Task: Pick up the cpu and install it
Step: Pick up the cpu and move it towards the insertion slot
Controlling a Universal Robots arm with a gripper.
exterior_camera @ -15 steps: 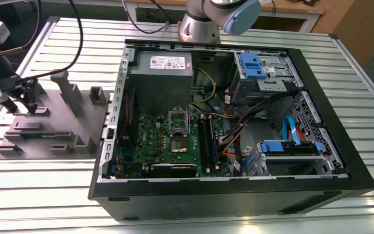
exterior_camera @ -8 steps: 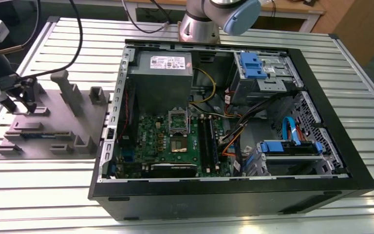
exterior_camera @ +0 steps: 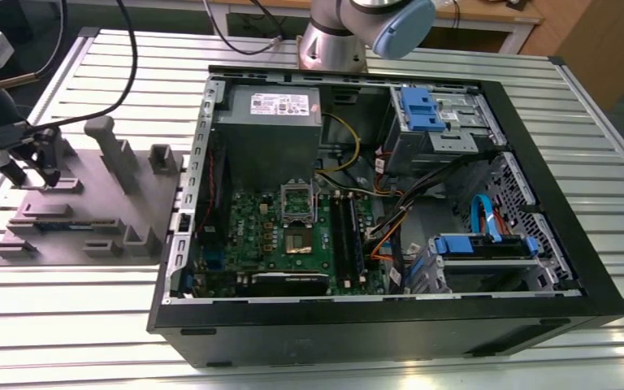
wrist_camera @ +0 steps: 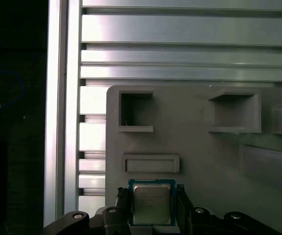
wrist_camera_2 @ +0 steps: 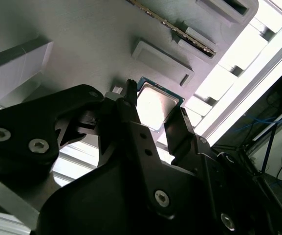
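Hand [exterior_camera: 28, 175] down at the grey parts tray [exterior_camera: 95, 213], on the exterior view's left, well apart from the open computer case [exterior_camera: 399, 329]; both sit on the slatted metal tabletop [exterior_camera: 74, 325]. In both wrist views the cpu [wrist_camera: 151, 204] lies between the fingers [wrist_camera: 122, 199], silvery top up, thin rim showing. Hand closed on it: one finger flush to each of two opposite edges, no gap visible. Chip sits low, at tray level, just beside a raised slot block [wrist_camera: 150, 163]; cannot tell whether it has cleared the tray surface. Socket [exterior_camera: 296, 201] on the green board [exterior_camera: 249, 237] inside the case looks unfilled. Risks as I judge them: the hold is on thin edges alone, so a small skew in the squeeze could let the chip tilt or slip out. A corner could catch on the tray's raised blocks and twist it in the grip. A chip carried crooked would meet the socket frame off-square and could jam or damage the contacts. Loose cables [exterior_camera: 393, 213] crowd close to the board and could snag the hand
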